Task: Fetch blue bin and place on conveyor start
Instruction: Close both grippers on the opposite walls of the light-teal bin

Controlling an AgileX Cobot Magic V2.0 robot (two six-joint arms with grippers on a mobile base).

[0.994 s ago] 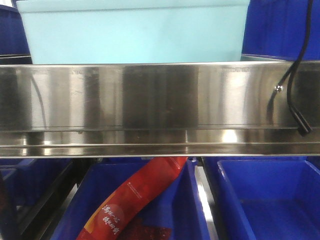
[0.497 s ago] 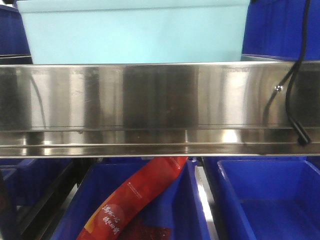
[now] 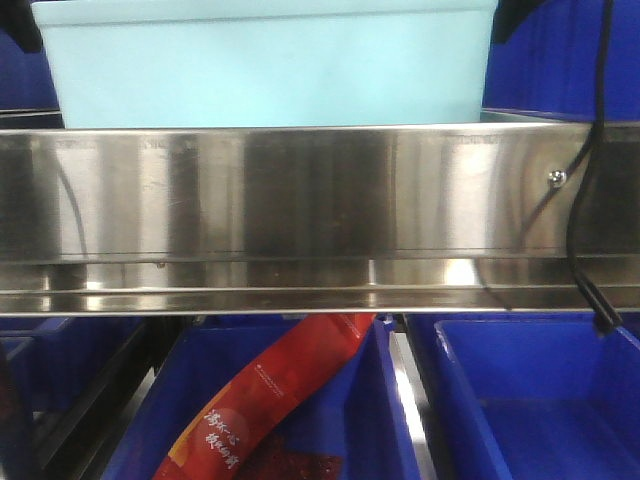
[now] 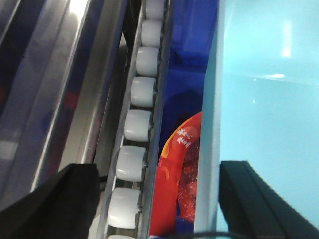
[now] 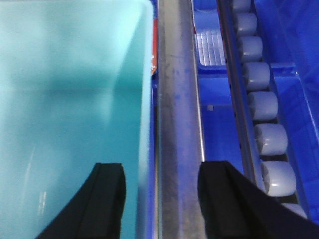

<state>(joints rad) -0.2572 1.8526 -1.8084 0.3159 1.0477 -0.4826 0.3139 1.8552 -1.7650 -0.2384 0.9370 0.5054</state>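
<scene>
While the pale cyan rectangular plastic tub (image 3: 270, 65) sits above the stainless-steel rail (image 3: 300, 190), left gripper (image 4: 159, 169) and right gripper (image 5: 164, 169) straddle its side walls, jaws spread.

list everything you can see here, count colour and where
blue bin: one, pale cyan, on top of the steel rack, empty as far as shown
steel rack: one, shiny silver, across the middle of the front view
blue crates: at least three, dark blue, under the rack; more behind the bin
red packet: one, red with yellow print, in the middle lower crate
rollers: one row in each wrist view, pale grey, beside the bin
black cable: one, hanging at right
left hand: black, open, fingers straddling the bin's wall
right hand: black, open, straddling the opposite wall
</scene>
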